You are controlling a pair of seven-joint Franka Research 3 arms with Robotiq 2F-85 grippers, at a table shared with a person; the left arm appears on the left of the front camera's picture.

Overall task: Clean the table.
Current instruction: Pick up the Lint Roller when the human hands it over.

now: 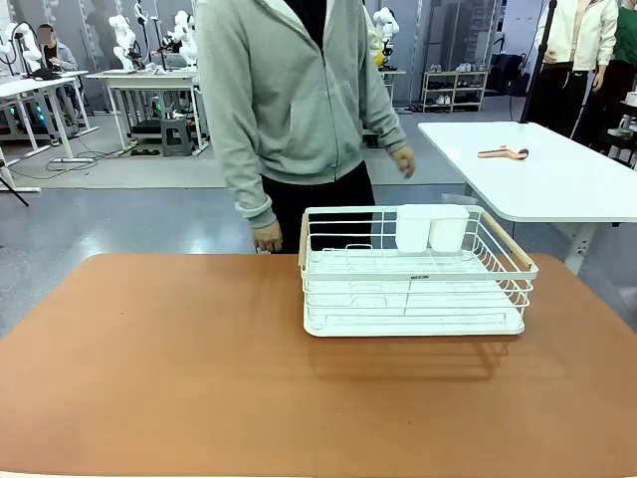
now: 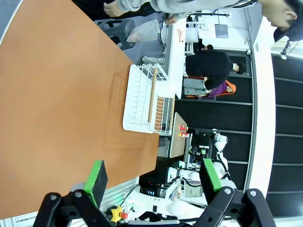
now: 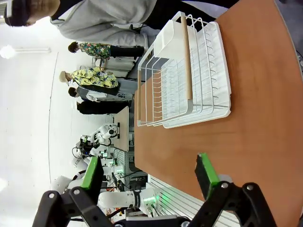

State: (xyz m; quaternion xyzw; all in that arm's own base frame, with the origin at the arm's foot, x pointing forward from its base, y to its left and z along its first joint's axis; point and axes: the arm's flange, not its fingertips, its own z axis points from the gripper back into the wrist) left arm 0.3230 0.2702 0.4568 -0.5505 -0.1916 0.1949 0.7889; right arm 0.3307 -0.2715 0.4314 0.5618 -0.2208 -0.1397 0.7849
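Table (image 1: 149, 368): terracotta top, bare apart from the rack.
Rack (image 1: 413, 289): white wire, right of centre, towards the far edge.
Left gripper (image 2: 154, 176): jaws wide apart, empty.
Right gripper (image 3: 149, 172): likewise wide apart and empty.
Step (judged): approach the rack for removal.
Method: take a wooden side handle (image 1: 508, 239) in each gripper and lift level (two arms advised).
Caution: person's hand (image 1: 267, 237) hangs at the far edge.

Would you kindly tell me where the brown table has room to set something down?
The table is bare from its left edge to the white wire rack, and in the near strip before the rack. Crowded: the far right, where the rack sits, with a person's hand by the far edge.
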